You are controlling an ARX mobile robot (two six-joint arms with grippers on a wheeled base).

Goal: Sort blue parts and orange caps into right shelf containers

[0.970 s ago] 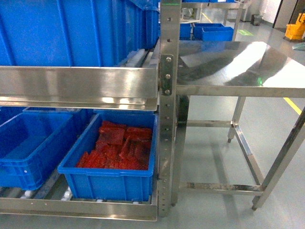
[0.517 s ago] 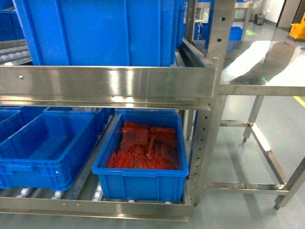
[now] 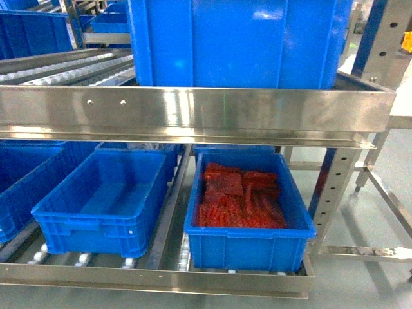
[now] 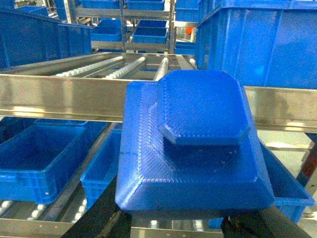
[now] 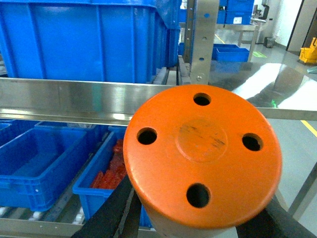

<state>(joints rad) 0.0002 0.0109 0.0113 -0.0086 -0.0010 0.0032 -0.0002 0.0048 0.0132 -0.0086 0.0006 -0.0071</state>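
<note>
Shelf (image 3: 193,116) shifted rightward in view, blue part (image 4: 193,144) and orange cap (image 5: 203,153) hiding both grippers, grip indiscernible

No readable text, labels, brands or numbers showing anywhere. Containers (image 3: 248,241) showing plain blue walls, no lettering. Shelf (image 3: 193,109) rail showing bare steel, only small holes. Orange cap (image 5: 202,157) showing four holes and scuffed centre disc, no marking. Blue part (image 4: 193,144) showing plain ridged surface, nothing written.
</note>
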